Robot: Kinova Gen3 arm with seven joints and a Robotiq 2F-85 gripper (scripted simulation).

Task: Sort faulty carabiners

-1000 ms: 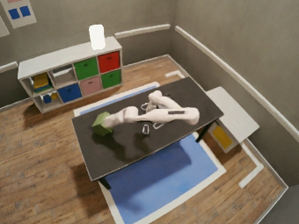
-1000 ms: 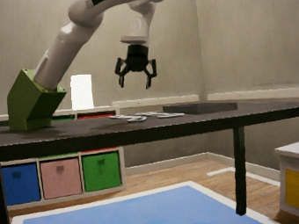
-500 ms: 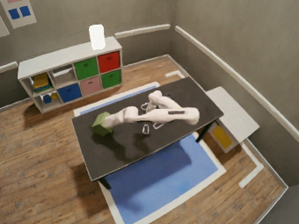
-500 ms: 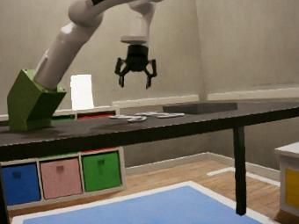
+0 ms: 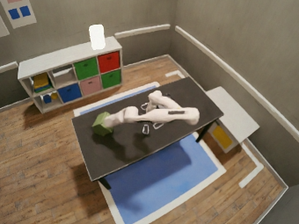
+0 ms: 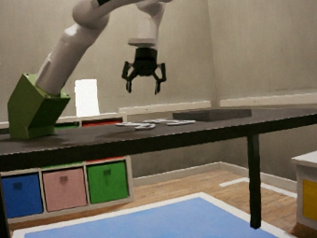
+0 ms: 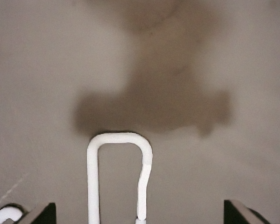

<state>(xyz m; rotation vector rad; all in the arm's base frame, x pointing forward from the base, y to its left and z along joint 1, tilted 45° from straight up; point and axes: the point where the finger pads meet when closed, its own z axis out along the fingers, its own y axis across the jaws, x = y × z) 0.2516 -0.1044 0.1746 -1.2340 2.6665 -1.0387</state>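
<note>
1. Fingers of my gripper (image 6: 144,91) (image 7: 140,213): spread wide, nothing between them, touching nothing. They hang well above the table (image 6: 93,135) (image 7: 200,170).
2. Below the fingers, by the wrist view: one carabiner (image 7: 92,175), flat, rounded end in sight, far end cut off by the frame. Its gate (image 7: 142,190) looks to lie along the side; that can't tell me whether it sticks.
3. Off toward one fingertip, a second carabiner (image 7: 9,214), only partly in view. Exterior view has the cluster of carabiners (image 6: 145,126) below the fingers.
4. Farther out, past the cluster and lower than the fingers: the grey tray (image 6: 212,117). Contents unreadable.
5. Step in hand, my judgement: choose and test a gate. I'd descend squarely, steady the frame, push the gate inward lightly, back off and watch for spring-back. A hard push could just skid the carabiner.
</note>
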